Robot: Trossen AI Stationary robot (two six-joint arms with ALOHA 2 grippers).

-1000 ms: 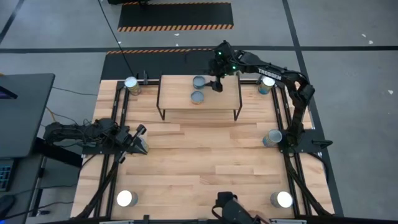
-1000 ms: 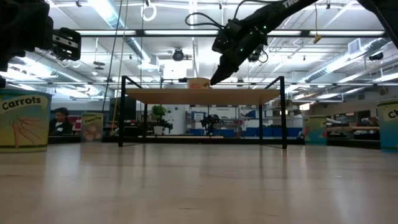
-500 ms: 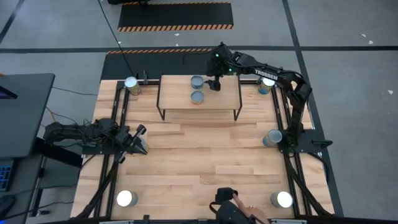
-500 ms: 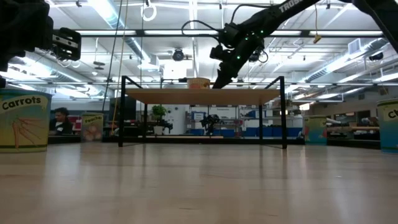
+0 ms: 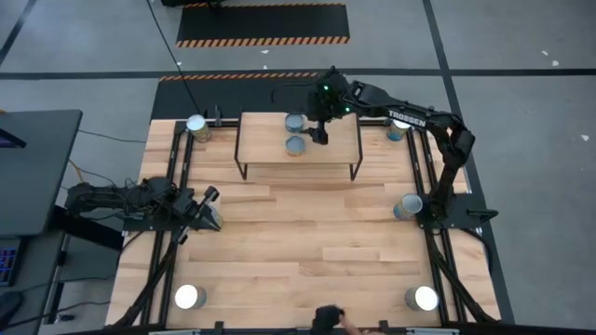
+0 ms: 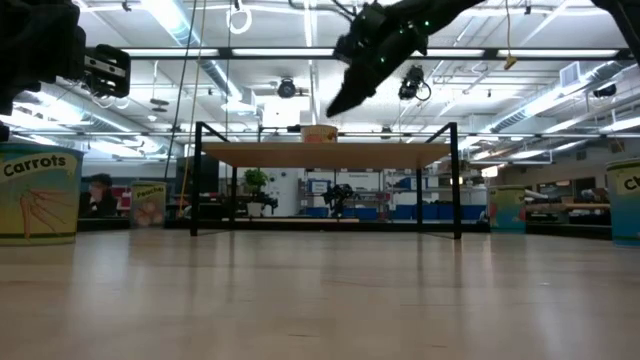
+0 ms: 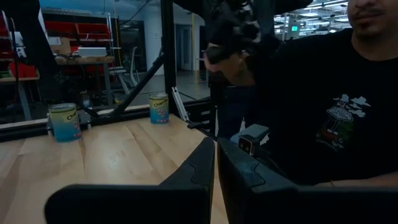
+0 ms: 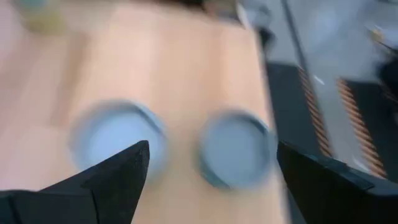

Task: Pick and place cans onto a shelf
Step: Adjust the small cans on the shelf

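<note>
Light wood tops the shelf (image 5: 298, 140), the landmark for every position given here; it stands on black wire legs at the far middle of the plank bench (image 5: 298, 242). Two blue-grey-topped cans (image 5: 295, 133) stand on the shelf, one just behind the other, near its centre. The right gripper (image 5: 319, 131) hangs over the shelf, just beside these two cans and clear of the board, as the low view shows. In the right wrist view its fingers (image 8: 118, 171) are spread wide and hold nothing, with both can tops (image 8: 235, 147) showing between them below.

The silver-topped cans remain on the bench: one off the shelf's left end (image 5: 196, 126), one off its right end (image 5: 400, 124), one farther toward the near side on the right (image 5: 409, 206), and two at the near corners (image 5: 189, 297) (image 5: 425, 298). The left gripper (image 5: 209, 207) waits over the bench, near-left of the shelf, its fingers (image 7: 205, 163) drawn almost together and empty.

A person in a dark shirt (image 7: 323, 99) stands at the near edge of the bench.

Judged step: grasping the nearer can on the shelf, with more cans to fetch. To do it well, the right arm should come down until its open fingers are around the nearer can, and only then close them, so neither can is nudged.
</note>
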